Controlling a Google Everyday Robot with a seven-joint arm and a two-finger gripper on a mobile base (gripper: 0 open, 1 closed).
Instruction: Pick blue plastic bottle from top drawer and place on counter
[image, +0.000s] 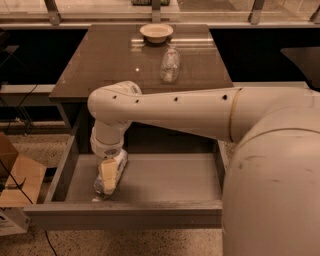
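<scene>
A: Gripper (108, 179): where is it seen in the camera view?
B: Down inside the top drawer (170, 177), which is pulled open. It is held at the drawer's left side by the white arm (175, 107).
A: And the blue plastic bottle (120, 162)?
B: It is seen lying on the drawer floor, right at the gripper and partly hidden by it. Whether the jaws are open or clamped on it cannot be told.
A: What is carried on the table (100, 60)?
B: A clear vessel (170, 65) is laid on its side near the middle. A bowl (156, 32) is set at the far edge, apart from it.
</scene>
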